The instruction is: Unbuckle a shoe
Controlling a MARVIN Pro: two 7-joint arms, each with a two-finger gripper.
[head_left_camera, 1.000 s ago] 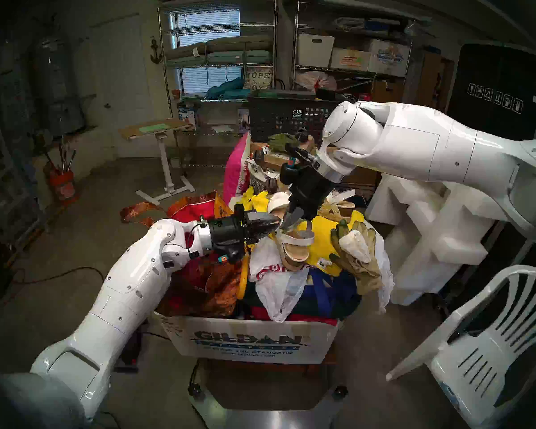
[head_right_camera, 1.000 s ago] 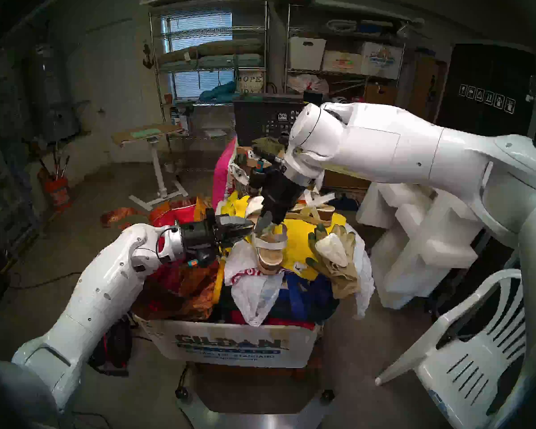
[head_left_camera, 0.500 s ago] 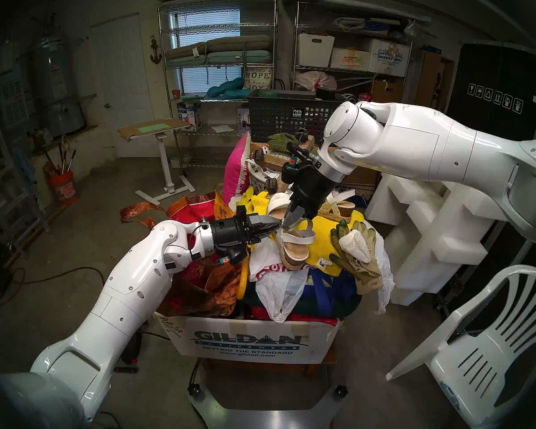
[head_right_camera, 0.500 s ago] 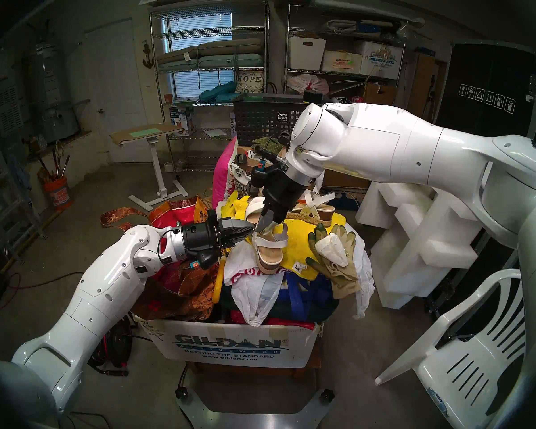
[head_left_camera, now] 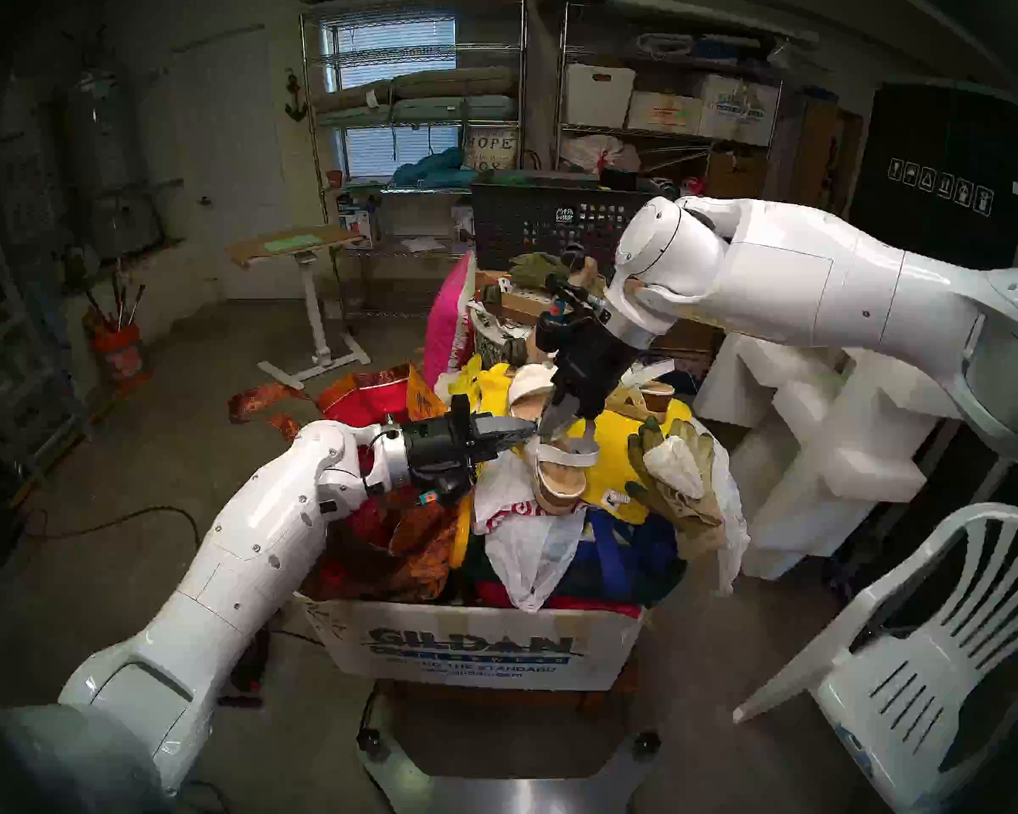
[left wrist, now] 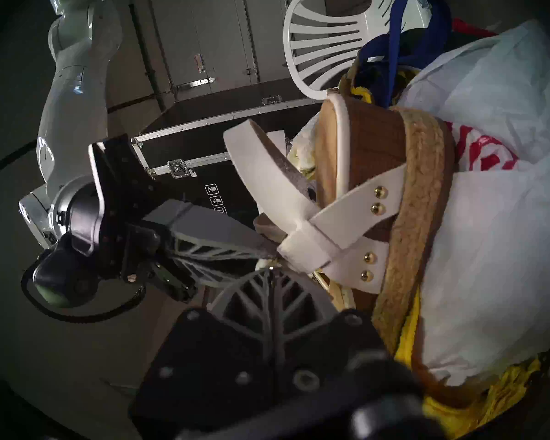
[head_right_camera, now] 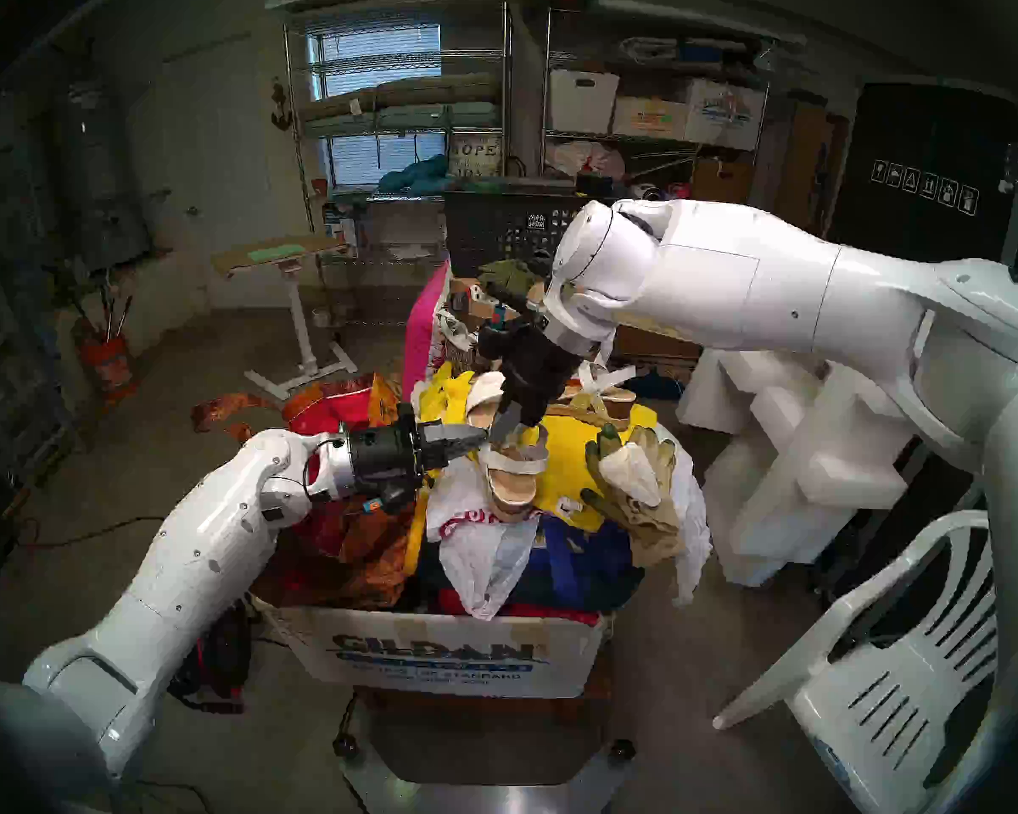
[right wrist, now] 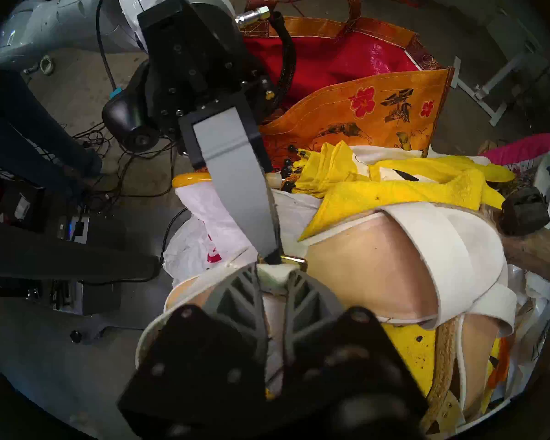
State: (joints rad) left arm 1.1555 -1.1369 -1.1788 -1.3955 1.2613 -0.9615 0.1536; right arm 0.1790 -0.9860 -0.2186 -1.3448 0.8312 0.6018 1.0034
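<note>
Left end effector [left wrist: 272, 266] pressed together at gold buckle [right wrist: 294, 260], right end effector [right wrist: 273, 276] pinching white ankle strap [right wrist: 272, 277] of sandal [head_left_camera: 559, 478] atop cluttered box [head_left_camera: 477, 648].

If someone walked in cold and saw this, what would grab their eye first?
Probably the two black grippers meeting at the ankle strap of a white sandal atop an overflowing box: the left gripper from the side, the right gripper from above. Beside it, bright yellow cloth and work gloves stand out.
</note>
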